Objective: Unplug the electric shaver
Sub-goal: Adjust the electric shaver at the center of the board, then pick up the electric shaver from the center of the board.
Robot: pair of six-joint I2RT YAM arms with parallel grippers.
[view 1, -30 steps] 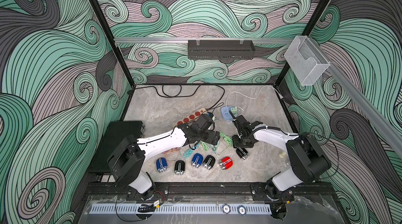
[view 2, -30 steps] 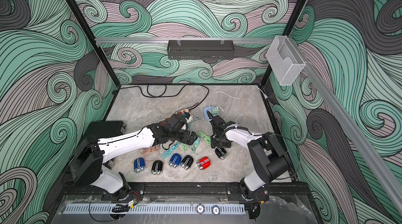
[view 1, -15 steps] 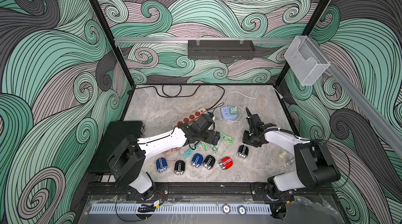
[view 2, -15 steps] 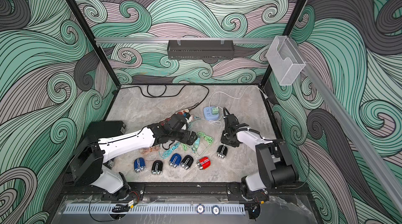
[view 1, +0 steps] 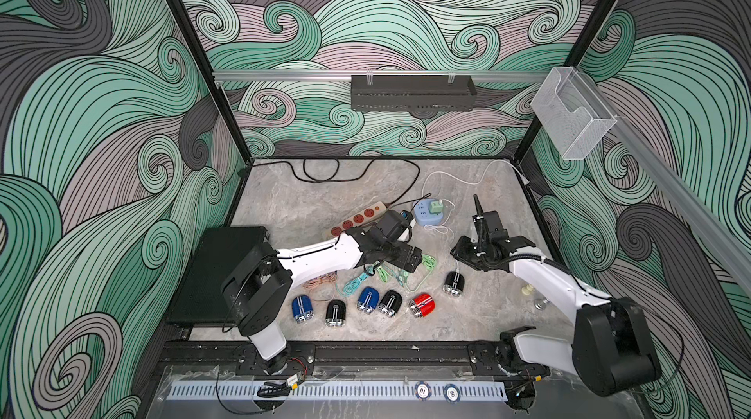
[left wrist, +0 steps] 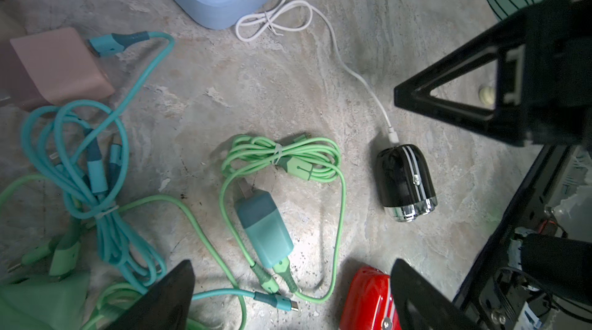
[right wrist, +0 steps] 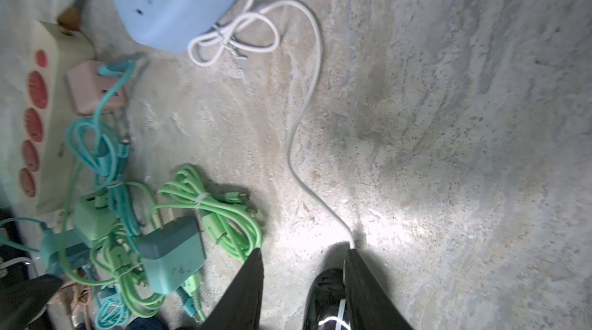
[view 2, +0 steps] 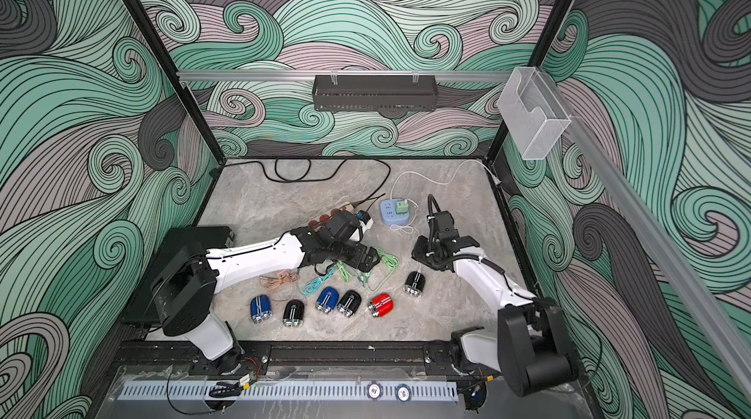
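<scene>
Nearest us lies a row of spare shavers [view 1: 390, 302], loose and cordless. Just beyond it is the shaver [view 1: 454, 283] that matters, black with white stripes, on its side on the tabletop [view 1: 309, 201] with a white cable [right wrist: 290, 155] plugged into its far end. The right arm [view 1: 544, 274] hangs its jaws over that end. They stand half apart and clamp nothing that we can see. In the right wrist view one finger [right wrist: 362, 280] covers the spot where cable meets shaver, so the plug [left wrist: 393, 137] shows only from the left wrist. We judge the step to be seating the jaws on that plug. We would centre them on the plug itself, not on the glossy body or the slack cable, close firmly, and draw straight back along the cable's line. The shaver looks light and slick and may slide along. A second hold on its body would help, but the left arm [view 1: 321, 254] hovers over the green cables [left wrist: 282, 155] to one side, jaws wide and empty. Farther back the cable runs to a green adapter [view 1: 437, 206] in a blue hub [view 1: 426, 218], beside a strip [view 1: 357, 218] with red sockets. The tabletop is mottled grey stone, cluttered at the middle and barer toward the back. Wave-patterned walls [view 1: 365, 31] close it in, carrying a black shelf [view 1: 412, 94] and a clear box [view 1: 569, 116].
</scene>
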